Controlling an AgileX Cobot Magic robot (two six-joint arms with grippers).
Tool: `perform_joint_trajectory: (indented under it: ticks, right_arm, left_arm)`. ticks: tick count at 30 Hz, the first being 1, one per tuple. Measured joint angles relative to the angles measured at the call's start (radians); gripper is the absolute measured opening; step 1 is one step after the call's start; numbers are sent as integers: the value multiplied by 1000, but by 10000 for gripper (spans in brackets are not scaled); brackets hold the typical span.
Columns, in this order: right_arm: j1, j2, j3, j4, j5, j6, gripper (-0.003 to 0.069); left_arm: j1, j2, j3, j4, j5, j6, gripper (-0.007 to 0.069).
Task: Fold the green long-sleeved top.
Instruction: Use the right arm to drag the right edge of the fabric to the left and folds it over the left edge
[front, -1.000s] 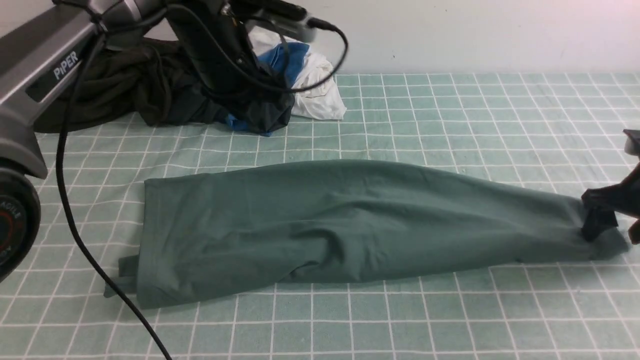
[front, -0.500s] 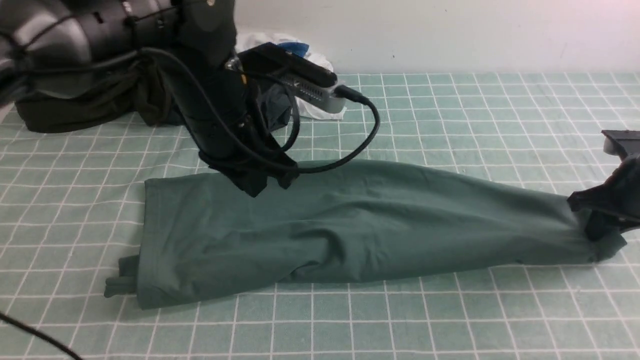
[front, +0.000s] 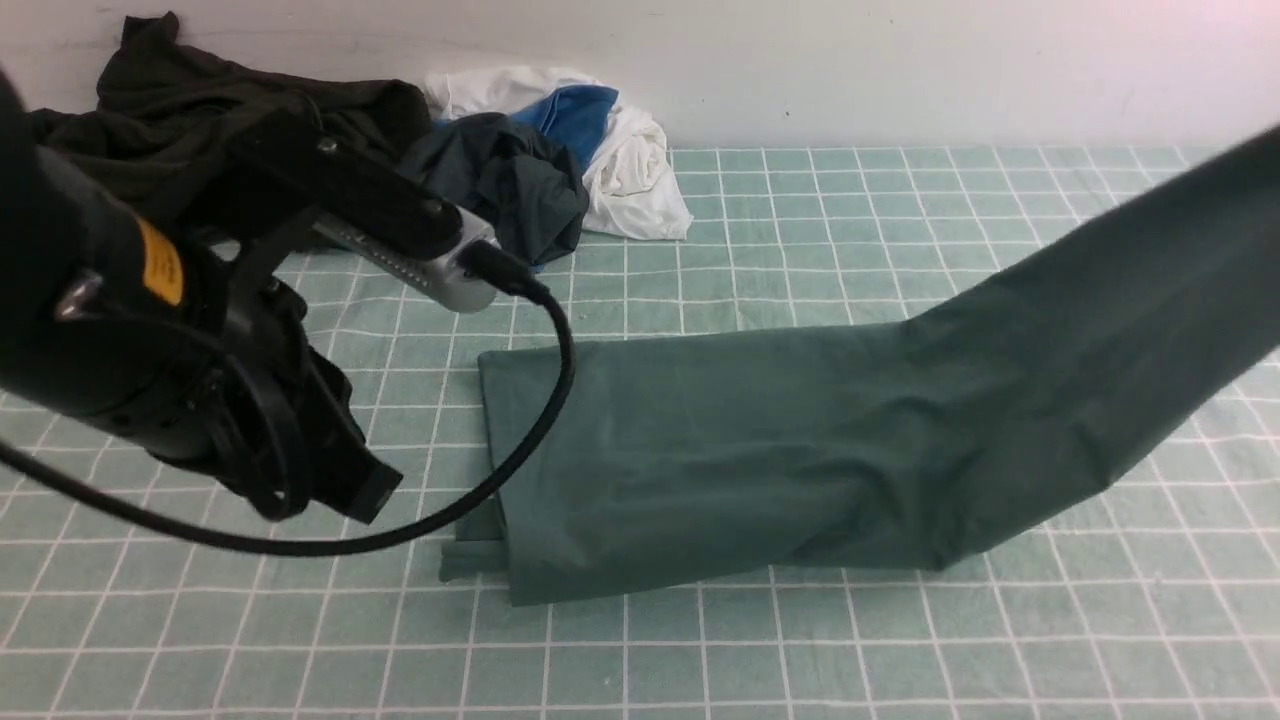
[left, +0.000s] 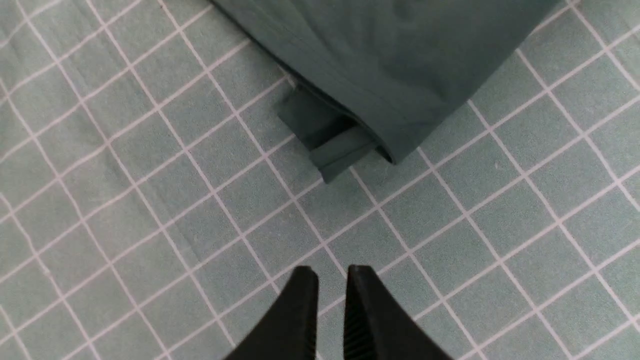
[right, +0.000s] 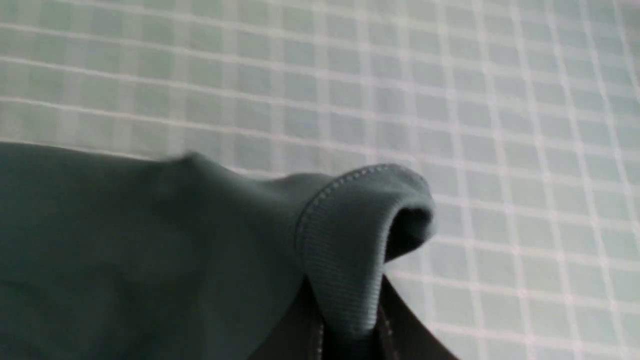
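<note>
The green long-sleeved top (front: 760, 450) lies folded into a long strip on the checked cloth. Its right end rises off the table toward the upper right edge of the front view. My right gripper (right: 350, 340) is shut on a ribbed band (right: 345, 260) of the top and holds that end in the air; it is outside the front view. A sleeve end (left: 330, 145) sticks out from under the top's left end (left: 400, 75). My left gripper (left: 330, 272) hovers over bare cloth a little short of that end, its jaws almost together and empty. In the front view the left gripper (front: 372, 492) hangs low at the left.
A blackish dark-olive garment (front: 200, 110) and a dark teal-grey garment (front: 510, 190) with blue and white cloth (front: 620, 150) are piled at the back left against the wall. The left arm's black cable (front: 545, 400) loops across the top's left end. The green checked tablecloth (front: 800, 640) covers the table.
The right gripper closed on the top's right end and raised it; the top slid to the right. The left arm swung down from the back pile toward the near left.
</note>
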Motion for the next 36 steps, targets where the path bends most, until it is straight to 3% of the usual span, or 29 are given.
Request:
perform_joint_trajectory:
  ticks: [5, 6, 7, 11, 14, 18, 22, 23, 28, 32, 36]
  right_arm:
    - [297, 37, -52, 109, -29, -15, 54]
    - [309, 42, -53, 111, -36, -15, 54]
    - [398, 92, -54, 124, -72, -15, 54]
    - [554, 254, -54, 160, -224, -15, 54]
    - [618, 387, -54, 193, -347, -18, 57]
    - [653, 494, -53, 242, -442, -40, 107]
    - [660, 559, -53, 313, -468, -77, 262]
    - [660, 559, -53, 318, -456, -91, 342]
    - [652, 512, -53, 285, -355, -107, 463]
    - [627, 418, -53, 201, -220, -93, 471]
    - [602, 312, -53, 143, -96, -47, 401]
  left_arm:
    - [0, -124, 65, -12, -71, -3, 72]
    - [0, -128, 69, -12, -74, -3, 72]
    - [0, -164, 83, -14, -85, -4, 72]
    - [0, -222, 109, -15, -76, -7, 72]
    - [0, -252, 146, -15, -46, -13, 72]
    - [0, -324, 234, -15, -22, -28, 72]
    - [0, -458, 366, -11, -22, -68, 72]
    - [0, -532, 427, -6, -30, -87, 72]
    - [0, -705, 540, 6, -90, -138, 72]
    - [0, -813, 578, 32, -135, -156, 72]
    - [0, -859, 580, 76, -138, -158, 72]
